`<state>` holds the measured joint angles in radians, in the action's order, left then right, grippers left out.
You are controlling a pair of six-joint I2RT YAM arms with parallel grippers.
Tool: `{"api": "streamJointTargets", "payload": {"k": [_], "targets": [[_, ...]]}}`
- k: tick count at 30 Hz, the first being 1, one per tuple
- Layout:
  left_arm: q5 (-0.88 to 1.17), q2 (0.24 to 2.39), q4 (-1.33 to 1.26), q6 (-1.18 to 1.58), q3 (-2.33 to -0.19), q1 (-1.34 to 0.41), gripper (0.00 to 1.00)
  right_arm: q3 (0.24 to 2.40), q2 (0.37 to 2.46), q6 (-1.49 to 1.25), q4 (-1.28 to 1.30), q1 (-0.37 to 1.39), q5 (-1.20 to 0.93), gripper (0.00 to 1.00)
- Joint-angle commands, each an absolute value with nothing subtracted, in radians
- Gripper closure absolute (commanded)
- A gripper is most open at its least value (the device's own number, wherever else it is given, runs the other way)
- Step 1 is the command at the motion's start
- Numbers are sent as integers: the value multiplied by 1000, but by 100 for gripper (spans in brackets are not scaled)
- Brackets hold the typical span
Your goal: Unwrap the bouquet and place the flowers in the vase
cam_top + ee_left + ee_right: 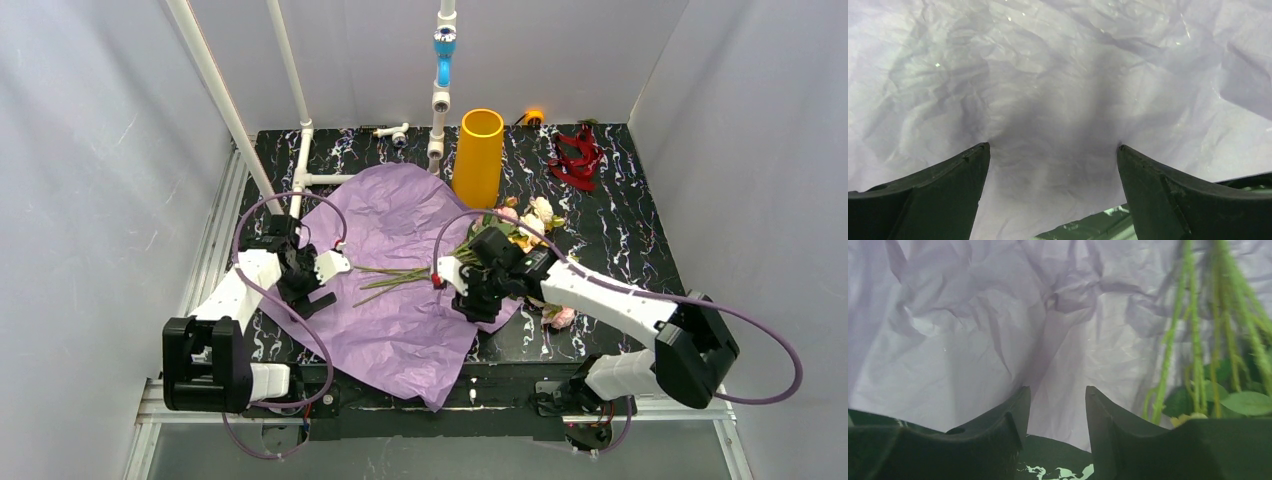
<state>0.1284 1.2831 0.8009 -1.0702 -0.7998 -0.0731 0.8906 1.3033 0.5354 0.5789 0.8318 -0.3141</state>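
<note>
A black marbled table [620,215] filled a white-walled booth, with a sheet of crinkled lilac paper [400,330] spread flat over its near left half and spilling over the front edge.

Nearest the front, the left claw [1053,146] hung over the paper's left side with its jaws released and spread wide, nothing between them. The right claw [1056,388] sat low over the paper's right edge, jaws partly apart and empty, with only creased paper showing in the gap. The green stems [1193,340] ran just behind it, not between the fingers.

The flowers [528,215] lay on their sides, the stems reaching left across the paper and the cream and pink heads resting on bare table past the sheet's right edge. One pink rose [563,317] lay apart, nearer the front beside the right arm.

The bunch was probably light and loose, its thin stems springy and apt to fan out or slide free of a pinch. The best hold looked to be mid-stem where they crossed, clear of leaves and soft heads.

Further back the yellow vase [478,160] stood upright at the paper's far corner, empty as far as could be seen. The dark red ribbon [575,158] lay discarded to its right.
</note>
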Motion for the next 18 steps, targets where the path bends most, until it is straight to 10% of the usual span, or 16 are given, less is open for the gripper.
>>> {"api": "streamJointTargets", "payload": {"k": [1,18], "targets": [[275,1258,666,-1157,-745,-28,2,837,1346,651,544,885,-256,48],[732,1090,775,-1420,-730,172,2,742,1280,722,647,919,-219,52]]}}
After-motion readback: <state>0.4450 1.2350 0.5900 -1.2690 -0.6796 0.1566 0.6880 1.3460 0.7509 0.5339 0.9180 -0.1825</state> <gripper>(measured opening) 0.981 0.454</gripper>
